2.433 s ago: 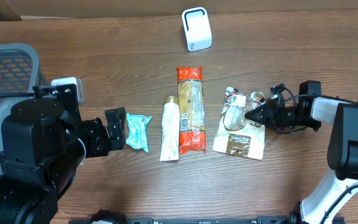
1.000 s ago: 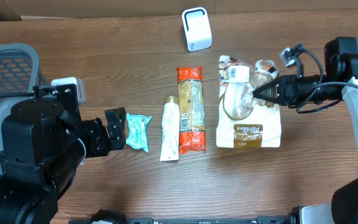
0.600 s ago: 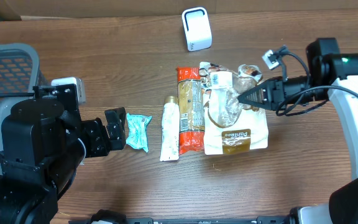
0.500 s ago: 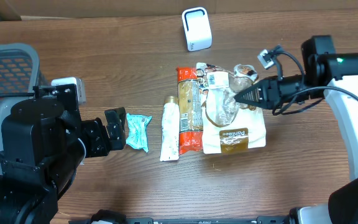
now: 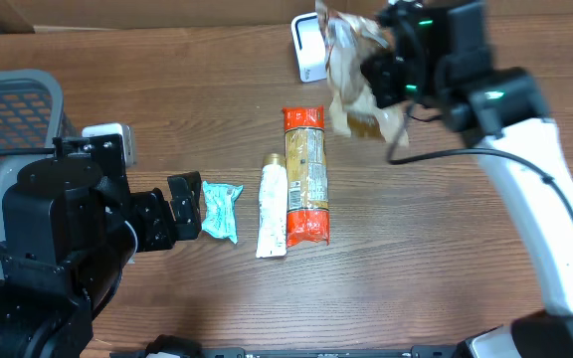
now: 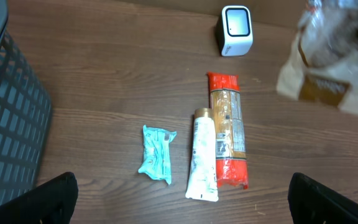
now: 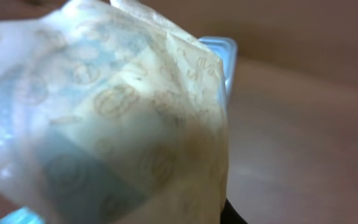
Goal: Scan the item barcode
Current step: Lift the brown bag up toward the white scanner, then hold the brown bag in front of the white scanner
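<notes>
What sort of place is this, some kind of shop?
Likely a mock shop checkout on a wooden table: a white scanner with a bag held up to it, groceries in a row, and a basket at the side.

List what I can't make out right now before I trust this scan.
Bag: barcode unreadable. Overhead has motion blur; right wrist is too close and unfocused.
Right pincer: tips hidden behind the bag, overhead.
Scanner: partly covered by the bag overhead; only an edge shows in right wrist.
</notes>
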Controlling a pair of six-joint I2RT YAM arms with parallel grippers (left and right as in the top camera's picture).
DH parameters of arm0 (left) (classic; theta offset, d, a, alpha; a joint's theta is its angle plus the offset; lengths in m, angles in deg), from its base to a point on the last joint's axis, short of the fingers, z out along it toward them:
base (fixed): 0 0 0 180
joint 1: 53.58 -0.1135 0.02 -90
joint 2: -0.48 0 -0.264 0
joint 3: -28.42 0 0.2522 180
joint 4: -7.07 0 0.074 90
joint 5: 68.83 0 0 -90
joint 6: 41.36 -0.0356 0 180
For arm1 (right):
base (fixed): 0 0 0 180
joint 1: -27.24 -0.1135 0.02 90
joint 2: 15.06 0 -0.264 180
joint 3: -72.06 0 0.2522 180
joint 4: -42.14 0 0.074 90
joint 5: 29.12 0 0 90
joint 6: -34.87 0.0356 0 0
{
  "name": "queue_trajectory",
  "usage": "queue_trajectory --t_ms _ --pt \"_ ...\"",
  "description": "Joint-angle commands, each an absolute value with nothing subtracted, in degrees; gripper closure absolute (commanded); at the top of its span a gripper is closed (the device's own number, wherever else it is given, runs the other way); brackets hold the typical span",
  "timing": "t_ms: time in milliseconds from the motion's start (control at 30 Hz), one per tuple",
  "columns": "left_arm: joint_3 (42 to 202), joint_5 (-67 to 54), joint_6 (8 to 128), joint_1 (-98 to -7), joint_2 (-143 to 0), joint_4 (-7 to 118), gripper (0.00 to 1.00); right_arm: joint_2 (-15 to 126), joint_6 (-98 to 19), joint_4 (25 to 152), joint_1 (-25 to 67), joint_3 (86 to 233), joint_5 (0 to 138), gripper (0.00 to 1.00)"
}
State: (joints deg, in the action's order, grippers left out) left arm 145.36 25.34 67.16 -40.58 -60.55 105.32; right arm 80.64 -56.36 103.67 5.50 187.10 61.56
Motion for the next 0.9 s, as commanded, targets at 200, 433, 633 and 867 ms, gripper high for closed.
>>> queue_trajectory --t_ms 200,433,633,867 --pt "146.06 26.06 67.97 -40.87 -60.64 105.3 0.0 95.39 -77.65 81.71 2.62 187.8 33.22 0.96" --pt "146.06 26.06 67.95 -40.87 -60.64 105.3 0.0 106.16 -99.66 60.94 2.53 187.8 33.26 0.96" --pt "146.06 26.06 67.95 -40.87 -60.64 105.3 0.0 112.5 -110.61 50.89 2.49 187.8 31.03 0.96" --pt "146.06 26.06 67.95 -40.87 -60.64 105.3 0.01 114.19 -114.22 49.95 2.47 187.8 30.88 0.96"
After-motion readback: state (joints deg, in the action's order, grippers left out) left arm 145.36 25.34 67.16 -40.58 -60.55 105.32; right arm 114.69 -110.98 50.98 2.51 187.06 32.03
